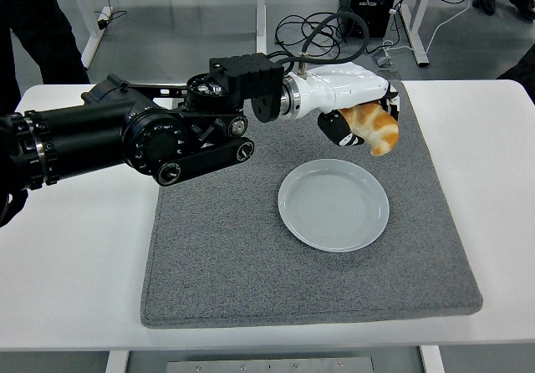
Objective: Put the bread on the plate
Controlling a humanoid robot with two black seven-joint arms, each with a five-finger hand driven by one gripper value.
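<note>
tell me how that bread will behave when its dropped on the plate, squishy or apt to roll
The bread looks like a crusty, curved croissant, so probably light and somewhat crushable in the left hand. Its tapered shape could let it rock, but the plate has a raised rim, likely containing it.

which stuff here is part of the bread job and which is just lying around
Part of the job: bread, held in the left robot hand; plate.
Just there: grey mat, white table, floor cables.

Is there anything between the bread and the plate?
No. In the head view the bread, held in the left hand, hangs past the plate's far rim, with only bare grey mat between.
</note>
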